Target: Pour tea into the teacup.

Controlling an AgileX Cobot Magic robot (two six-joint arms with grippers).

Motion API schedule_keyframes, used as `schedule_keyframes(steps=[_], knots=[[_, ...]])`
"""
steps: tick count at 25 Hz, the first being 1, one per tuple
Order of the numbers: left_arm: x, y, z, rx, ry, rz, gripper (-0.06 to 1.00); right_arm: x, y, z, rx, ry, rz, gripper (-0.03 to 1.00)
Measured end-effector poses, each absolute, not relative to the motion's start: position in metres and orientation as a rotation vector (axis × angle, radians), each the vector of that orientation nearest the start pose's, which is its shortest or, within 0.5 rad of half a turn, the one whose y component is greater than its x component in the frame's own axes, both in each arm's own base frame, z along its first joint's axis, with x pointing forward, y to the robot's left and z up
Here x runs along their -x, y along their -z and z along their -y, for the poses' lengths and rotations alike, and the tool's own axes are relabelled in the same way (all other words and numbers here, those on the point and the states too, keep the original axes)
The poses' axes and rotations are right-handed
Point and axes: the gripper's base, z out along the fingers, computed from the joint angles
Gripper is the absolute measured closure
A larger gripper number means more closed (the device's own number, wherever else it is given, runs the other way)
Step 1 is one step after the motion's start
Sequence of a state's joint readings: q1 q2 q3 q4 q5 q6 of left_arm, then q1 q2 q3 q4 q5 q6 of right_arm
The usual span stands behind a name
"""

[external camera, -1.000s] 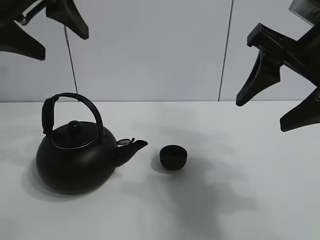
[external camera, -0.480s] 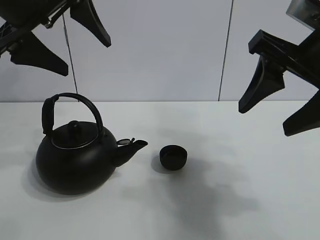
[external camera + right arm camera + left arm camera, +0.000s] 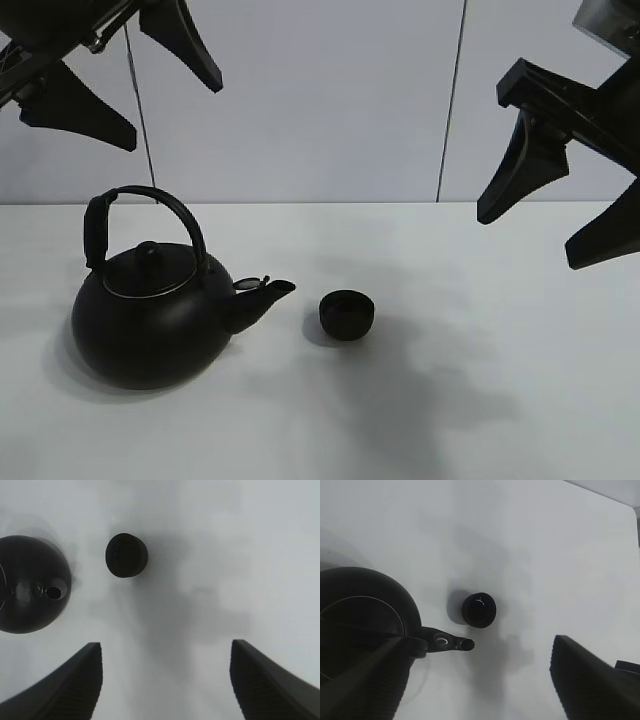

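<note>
Teacup (image 3: 347, 314), small, round, matte black, handleless, upright

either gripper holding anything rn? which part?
Nothing held. Left gripper and right gripper both hang open above the table; kettle and teacup sit untouched.

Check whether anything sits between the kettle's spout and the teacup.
Nothing visible does. The kettle stands on the white table with its spout aimed toward the teacup; only bare tabletop lies between them.
</note>
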State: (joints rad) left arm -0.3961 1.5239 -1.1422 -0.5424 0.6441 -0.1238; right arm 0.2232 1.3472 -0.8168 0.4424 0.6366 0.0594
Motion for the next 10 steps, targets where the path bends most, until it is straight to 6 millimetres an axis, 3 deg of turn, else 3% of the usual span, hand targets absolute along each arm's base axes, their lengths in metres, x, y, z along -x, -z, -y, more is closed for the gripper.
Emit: schedule_keyframes(steps=[10], knots=[[-0.2881,-0.2876,0.1527,0.063,0.797,-2.589,0.38,-0.2450,-0.2439,-0.0792,-0.172,-0.558,-2.648,0.47]])
